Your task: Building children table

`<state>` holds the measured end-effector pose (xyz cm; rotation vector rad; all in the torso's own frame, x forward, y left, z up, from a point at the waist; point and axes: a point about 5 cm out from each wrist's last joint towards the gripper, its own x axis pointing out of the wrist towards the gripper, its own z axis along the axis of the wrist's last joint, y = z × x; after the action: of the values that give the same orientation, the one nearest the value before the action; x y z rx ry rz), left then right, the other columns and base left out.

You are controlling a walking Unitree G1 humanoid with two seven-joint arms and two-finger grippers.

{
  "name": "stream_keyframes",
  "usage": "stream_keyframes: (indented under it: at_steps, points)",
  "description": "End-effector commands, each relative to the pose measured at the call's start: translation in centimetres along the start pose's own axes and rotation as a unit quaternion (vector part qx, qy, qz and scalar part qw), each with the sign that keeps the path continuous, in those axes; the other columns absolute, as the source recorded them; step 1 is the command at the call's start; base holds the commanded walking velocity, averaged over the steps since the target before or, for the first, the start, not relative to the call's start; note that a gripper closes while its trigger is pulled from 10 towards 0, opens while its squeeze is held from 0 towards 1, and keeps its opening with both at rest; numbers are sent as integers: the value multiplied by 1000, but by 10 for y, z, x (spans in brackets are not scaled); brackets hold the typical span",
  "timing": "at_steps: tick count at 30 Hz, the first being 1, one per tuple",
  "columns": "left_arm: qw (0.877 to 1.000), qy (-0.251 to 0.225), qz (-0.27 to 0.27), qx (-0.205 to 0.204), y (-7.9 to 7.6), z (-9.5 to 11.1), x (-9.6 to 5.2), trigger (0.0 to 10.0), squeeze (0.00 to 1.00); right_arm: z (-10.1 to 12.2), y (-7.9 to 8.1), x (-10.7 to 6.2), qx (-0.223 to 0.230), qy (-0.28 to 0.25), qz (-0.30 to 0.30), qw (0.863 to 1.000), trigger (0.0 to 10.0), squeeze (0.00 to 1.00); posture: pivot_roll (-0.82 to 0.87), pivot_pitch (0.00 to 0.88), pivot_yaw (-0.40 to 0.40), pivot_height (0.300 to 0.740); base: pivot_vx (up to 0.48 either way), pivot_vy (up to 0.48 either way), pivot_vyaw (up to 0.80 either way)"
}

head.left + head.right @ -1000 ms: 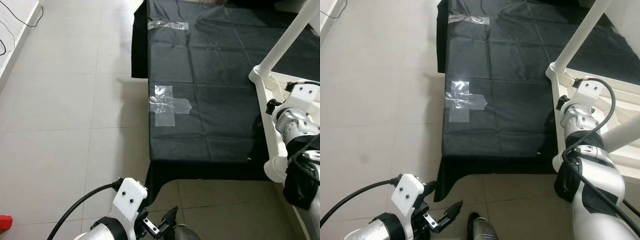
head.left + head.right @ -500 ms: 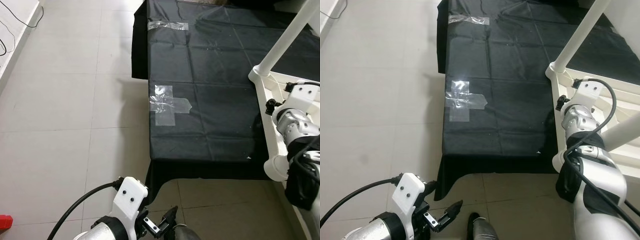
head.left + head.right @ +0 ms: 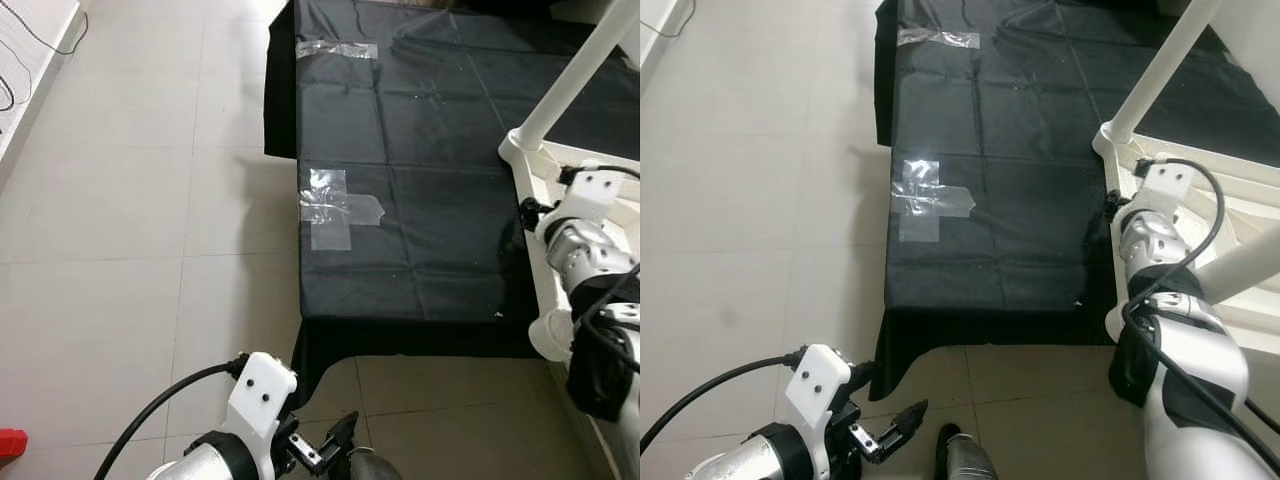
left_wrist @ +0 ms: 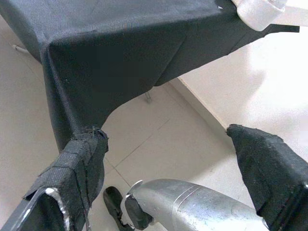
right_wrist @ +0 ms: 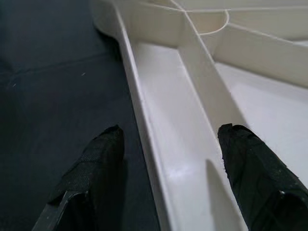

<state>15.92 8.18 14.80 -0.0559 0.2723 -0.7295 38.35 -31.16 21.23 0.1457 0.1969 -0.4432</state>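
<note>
A black cloth [image 3: 430,170] is spread over a low platform, and its near edge drops straight down to the tiled floor [image 3: 130,240], with one corner hanging loose by the robot's feet. Loads of open tile is left on the robot's left side. Two patches of clear tape [image 3: 335,208] are stuck along the cloth's left edge.

The white children's table [image 3: 1230,215] is laid upside down on the right side of the cloth, ribbed underside facing up. One white leg [image 3: 1160,70] is seen slanting up and away from its far-left corner, and a second leg is cut off by the frame edge on the right, so the rest of the table can't be made out.

The right gripper [image 5: 168,159] is held over the table's left rim: in the right wrist view the fingers are spread wide apart, one above the black cloth, one above the white channel, nothing grasped. From the head views a black finger is seen beside the wrist.

The left gripper [image 4: 178,159] is kept a little above the platform's height by the hanging cloth corner, also spread open and empty. Part of the robot's own silver leg and foot is seen below it.
</note>
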Motion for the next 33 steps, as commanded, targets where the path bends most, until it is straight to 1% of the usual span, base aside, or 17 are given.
stream_keyframes:
  at_steps: [1, 5, 8, 12, 16, 17, 19, 20, 24, 25, 26, 27, 28, 29, 31, 32, 33]
  points:
    - [1000, 14, -6, -8, -3, -5, -1, 10000, 0, -13, -8, 0, -11, 27, -9, 1000, 10000, 0, 96, 289, -141, 740, 0, 0, 0]
    - [1000, 14, -6, -9, -3, -6, -1, 10000, 0, -22, -10, 0, -30, 55, -14, 998, 10000, 0, 94, 288, -144, 740, 0, 0, 0]
    - [1000, 15, -6, -10, -4, -6, 0, 10000, 0, -47, -14, -4, -41, 144, -15, 989, 10000, 0, 92, 285, -145, 740, 0, 0, 0]
    - [1000, 15, -7, -10, -4, -6, 0, 10000, 0, -56, -15, -6, -37, 177, -13, 983, 10000, 0, 90, 283, -146, 740, 0, 0, 0]
    - [1000, 14, -6, -10, -4, -6, 0, 10000, 0, -61, -10, -8, -49, 214, 20, 975, 10000, 0, 87, 278, -147, 740, 0, 0, 0]
    - [1000, 14, -6, -10, -4, -6, 0, 10000, 0, -62, -8, -9, -64, 219, 37, 973, 3373, 0, 87, 278, -147, 740, 0, 0, 0]
    - [1000, 14, -6, -10, -4, -6, 0, 10000, 0, -63, -6, -9, -74, 224, 48, 971, 3373, 0, 87, 278, -147, 740, 0, 0, 0]
    - [1000, 14, -6, -9, -4, -6, 0, 10000, 0, -64, -3, -10, -92, 229, 69, 967, 0, 0, 88, 277, -148, 740, 0, 0, 0]
    - [1000, 15, -6, -8, -4, -6, 0, 10000, 0, -64, 4, -11, -126, 235, 109, 958, 0, 0, 88, 277, -148, 740, 0, 0, 0]
    - [1000, 15, -6, -8, -4, -6, 0, 10000, 0, -64, 8, -11, -149, 238, 134, 950, 0, 0, 86, 270, -149, 740, 0, 0, 0]
    - [1000, 15, -6, -8, -4, -6, 0, 10000, 0, -64, 8, -11, -149, 238, 134, 950, 0, 0, 86, 270, -149, 740, 0, 0, 0]
    - [1000, 15, -6, -8, -5, -6, 0, 10000, 0, -64, 15, -12, -171, 237, 171, 941, 0, 0, 84, 267, -149, 740, 0, 0, 0]
    - [1000, 15, -7, -9, -5, -6, 0, 10000, 0, -65, 27, -15, -200, 236, 238, 921, 0, 0, 83, 264, -149, 740, 0, 0, 0]
    - [1000, 15, -7, -9, -5, -6, 0, 10000, 0, -65, 27, -15, -200, 236, 238, 921, 0, 0, 83, 264, -149, 740, 0, 0, 0]
    - [1000, 15, -9, -9, -6, -6, 1, 10000, 0, -71, 40, -21, -248, 248, 337, 874, 0, 0, 83, 265, -149, 740, 0, 0, 0]
    - [1000, 15, -9, -9, -6, -6, 1, 10000, 0, -71, 40, -21, -248, 248, 337, 874, 0, 0, 83, 265, -149, 740, 0, 0, 0]
    - [1000, 15, -9, -9, -6, -6, 1, 10000, 0, -73, 43, -23, -264, 252, 361, 858, 0, 0, 81, 262, -150, 740, 0, 0, 0]
